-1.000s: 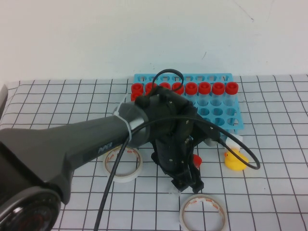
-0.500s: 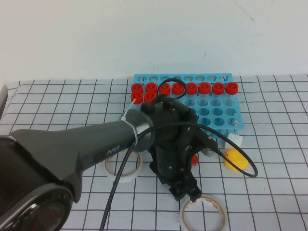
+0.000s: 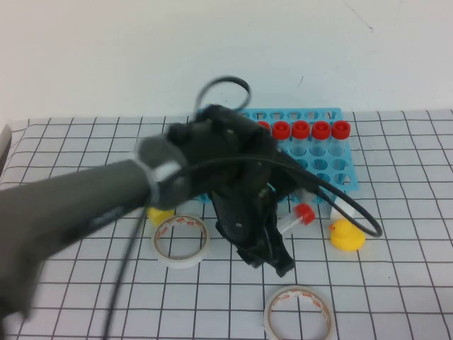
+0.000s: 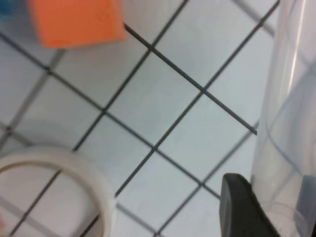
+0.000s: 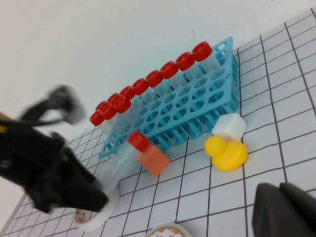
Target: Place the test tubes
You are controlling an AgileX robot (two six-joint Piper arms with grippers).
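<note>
Carrying one tube [image 3: 291, 224] toward the rack [image 3: 322, 159]; judging pick-up done, insertion pending.

Grasping the tube's clear lower end in the left gripper [image 3: 277, 263], jaws clenched on it. Holding it tilted, red cap uppermost, apparently clear of the mat [image 3: 396, 283], just in front of the rack and near the duck [image 3: 347, 236]. Parking the right gripper [image 5: 281, 207] low at the near right, jaws clenched on nothing. Noting capped tubes [image 3: 311, 129] seated along the rack's back row, front holes free. Calling next for righting the tube, lining its base over a free hole, lowering straight, then releasing; judging a tilted entry liable to snag a rim. Working on a white gridded mat bearing a tape roll [image 3: 181, 241], a second roll [image 3: 299, 312], an orange block [image 5: 153, 160] and a white block [image 5: 228, 126], against a plain white wall [image 3: 141, 49].
</note>
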